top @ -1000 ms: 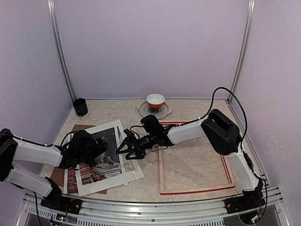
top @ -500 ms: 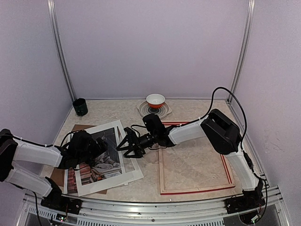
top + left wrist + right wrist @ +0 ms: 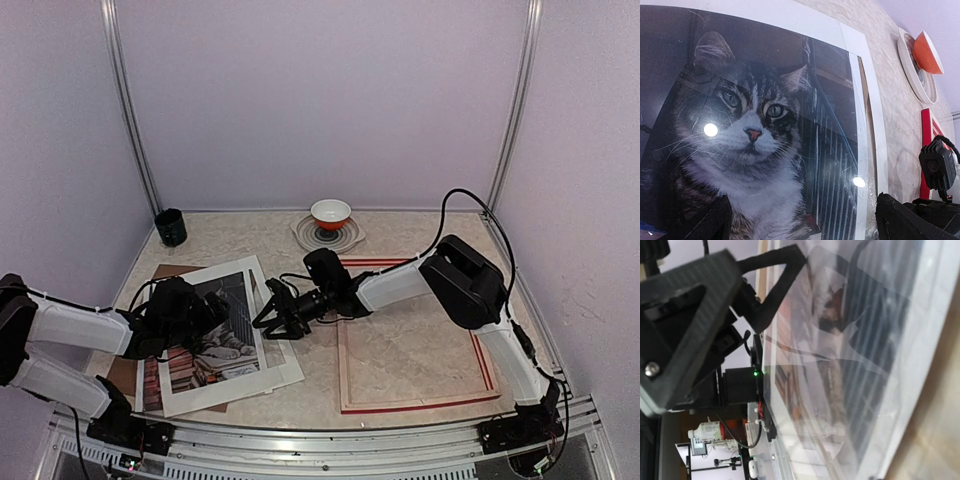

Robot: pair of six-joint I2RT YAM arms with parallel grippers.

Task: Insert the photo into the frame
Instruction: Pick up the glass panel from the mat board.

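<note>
Top: we count two arms, one photo (image 3: 215,335) lying left on the tabletop (image 3: 420,240), one frame (image 3: 420,404) flat to its right, one bowl (image 3: 331,213), one cup (image 3: 170,227). Left tool (image 3: 205,310) sits over the photo, right tool (image 3: 272,318) at the photo's right edge.
Left wrist: cat photo below, fingers (image 3: 695,222) wide apart.
Right wrist: one finger (image 3: 690,315) over the photo. The tool grips nothing.

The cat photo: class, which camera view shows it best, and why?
Left wrist view: the photo fills it, the cat's face sharp. The top view shows it small, partly under the left arm; the right wrist view shows only a glary, slanted strip.
</note>
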